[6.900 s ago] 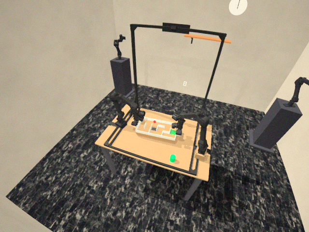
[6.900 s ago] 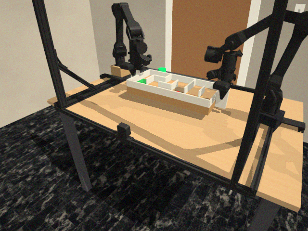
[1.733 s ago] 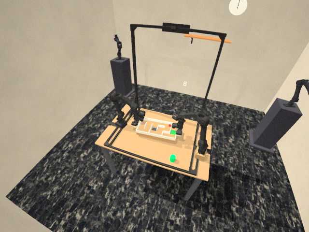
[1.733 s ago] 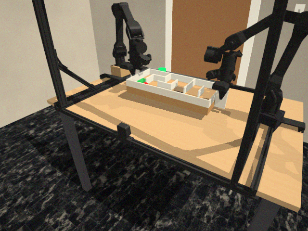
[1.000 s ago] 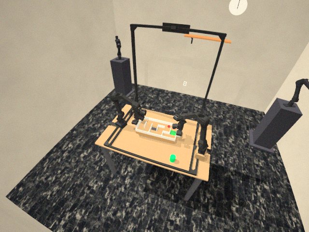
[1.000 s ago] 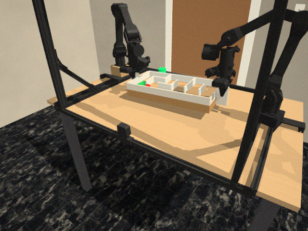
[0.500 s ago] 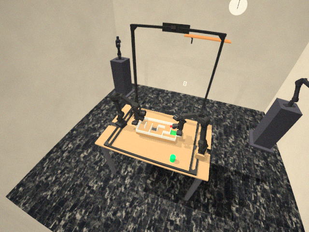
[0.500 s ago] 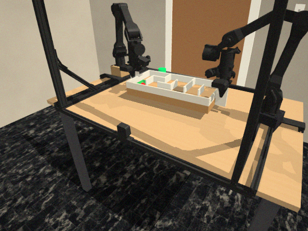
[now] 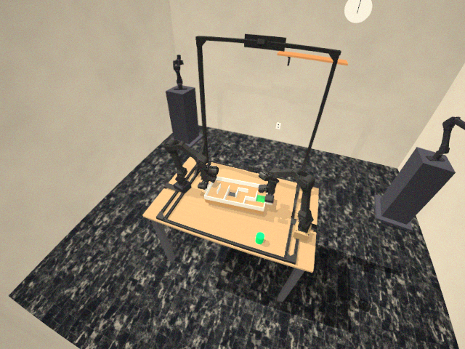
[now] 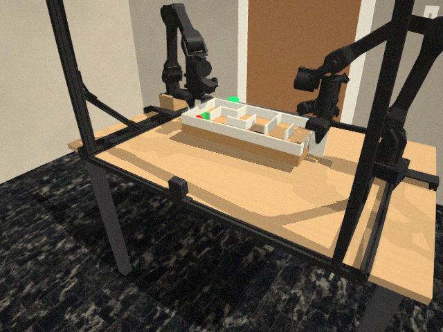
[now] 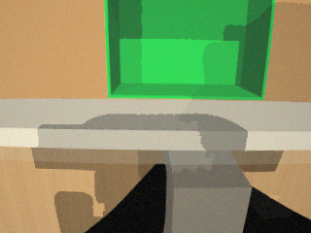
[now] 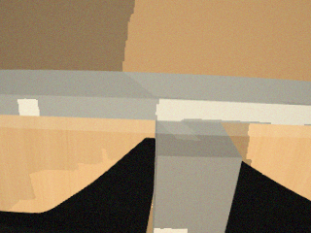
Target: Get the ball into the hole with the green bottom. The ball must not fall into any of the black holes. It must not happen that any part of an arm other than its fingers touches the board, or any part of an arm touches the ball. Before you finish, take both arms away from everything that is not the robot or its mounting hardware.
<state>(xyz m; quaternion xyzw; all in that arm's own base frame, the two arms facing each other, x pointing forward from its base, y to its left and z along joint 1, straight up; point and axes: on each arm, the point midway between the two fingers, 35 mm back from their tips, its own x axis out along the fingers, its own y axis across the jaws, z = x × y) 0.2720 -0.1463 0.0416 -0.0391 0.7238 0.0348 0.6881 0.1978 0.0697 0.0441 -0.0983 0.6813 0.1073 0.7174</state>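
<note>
The maze board [image 9: 233, 203] [image 10: 243, 134] [image 11: 19, 137] [image 12: 219, 111] has white walls and is held above the table. Its green-bottomed hole [image 9: 260, 198] [image 10: 205, 115] [image 11: 180, 63] is at the left arm's end; the part in the left wrist view shows no ball. The red ball [image 10: 199, 117] is beside that hole, partly behind the long wall; it is hidden in the top view. My left gripper [image 9: 269, 200] [image 10: 202, 99] [image 11: 185, 173] is shut on the board's end tab. My right gripper [image 9: 203, 185] [image 10: 318, 130] [image 12: 175, 149] is shut on the opposite tab.
A dark hole [image 9: 232, 194] [image 10: 258, 129] lies mid-board between inner walls. A green cylinder [image 9: 259, 238] [image 10: 233, 99] stands on the table at the side toward the top camera. A wooden block [image 9: 302, 233] [image 10: 172, 102] is beside the left arm's base. Black rails border the table.
</note>
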